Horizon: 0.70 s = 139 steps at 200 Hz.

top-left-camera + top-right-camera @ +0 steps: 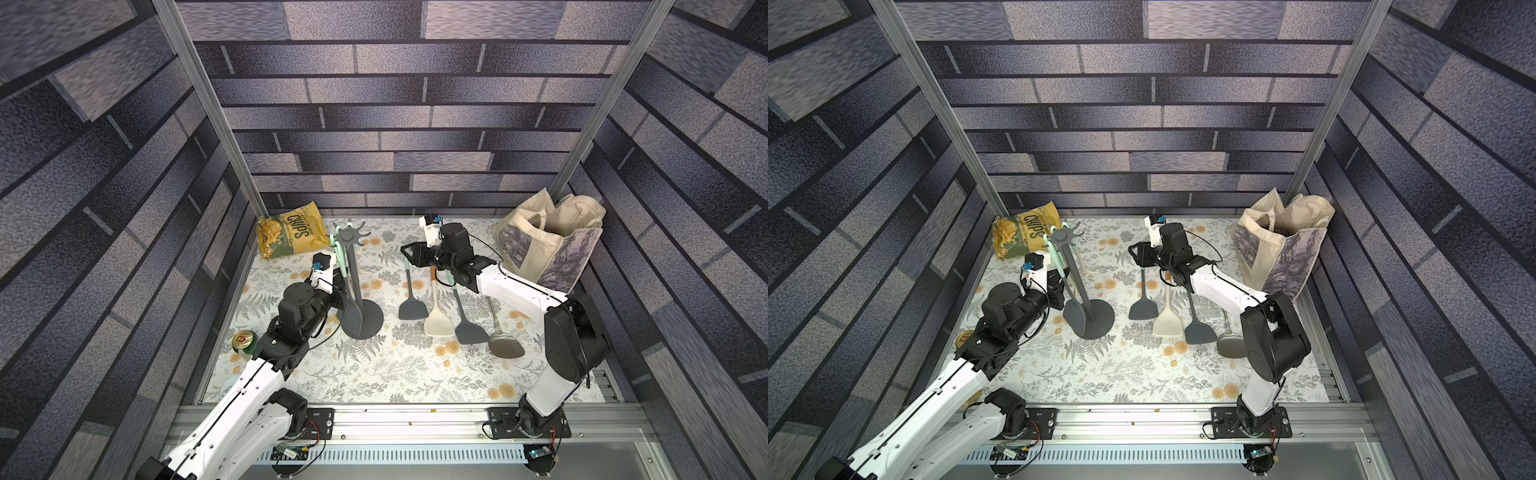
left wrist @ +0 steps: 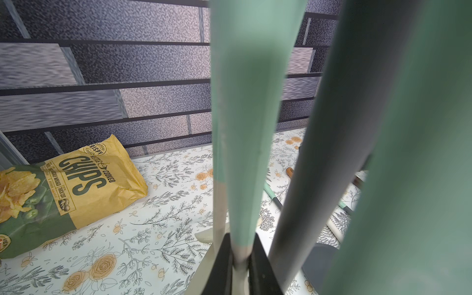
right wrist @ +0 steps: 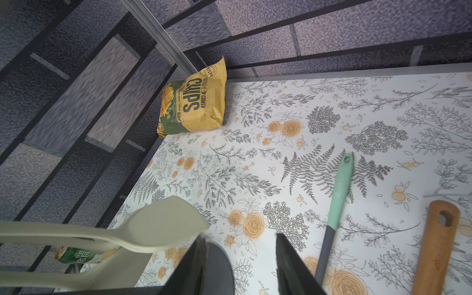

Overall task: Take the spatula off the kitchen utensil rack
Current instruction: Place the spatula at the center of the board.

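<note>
A: That blurred mint shaft (image 2: 408,153) hard against the left wrist lens, is it the spatula?

B: I cannot tell what it belongs to. The spatula (image 2: 245,127) is the mint handle next to it. The left gripper (image 2: 241,242) is clamped on it where the mint ends.

A: Is it off the rack (image 1: 372,320) yet?

B: No. In both top views its loop is hooked at the rack's crown and its cream head hangs down by the base. I'd say the grip is made and the lift-off is left to do.

A: And the right gripper (image 3: 240,236)?

B: Its jaws are apart and empty. It is by the handle ends of four tools (image 1: 438,326) that lie flat beside the rack.

A: Is anything in the way?

B: The chips (image 1: 291,237) lie behind the rack and the tote (image 1: 548,245) is well apart. Neither looks likely to block a lift.
</note>
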Tool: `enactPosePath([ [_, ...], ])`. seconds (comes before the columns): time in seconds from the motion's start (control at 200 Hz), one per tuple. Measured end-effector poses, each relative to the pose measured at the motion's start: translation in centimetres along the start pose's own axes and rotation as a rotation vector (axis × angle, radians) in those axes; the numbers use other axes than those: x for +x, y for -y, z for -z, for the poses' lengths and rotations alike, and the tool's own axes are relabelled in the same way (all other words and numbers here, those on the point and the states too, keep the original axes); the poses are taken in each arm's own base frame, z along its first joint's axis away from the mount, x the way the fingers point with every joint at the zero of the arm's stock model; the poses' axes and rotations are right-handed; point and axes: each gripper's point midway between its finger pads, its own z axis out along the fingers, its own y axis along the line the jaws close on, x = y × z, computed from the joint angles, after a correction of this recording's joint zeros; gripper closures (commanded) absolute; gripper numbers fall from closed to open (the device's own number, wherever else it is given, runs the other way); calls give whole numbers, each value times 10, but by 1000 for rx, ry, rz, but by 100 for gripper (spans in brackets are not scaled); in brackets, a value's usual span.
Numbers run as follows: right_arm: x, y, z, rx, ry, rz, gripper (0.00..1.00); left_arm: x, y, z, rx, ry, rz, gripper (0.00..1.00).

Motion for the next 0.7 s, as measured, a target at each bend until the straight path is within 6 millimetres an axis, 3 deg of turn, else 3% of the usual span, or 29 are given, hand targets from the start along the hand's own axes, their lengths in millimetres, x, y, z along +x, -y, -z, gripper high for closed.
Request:
enactPosePath([
  [0.19,2,-28,10,-161,43,54,50,0,0,0,0,0,0,86],
  [0.401,-15,-75,27,-311,115,143,50,0,0,-1,1,0,0,86],
  [0.696,-12,-133,45,-428,143,253,51,0,0,-1,-1,2,0,86],
])
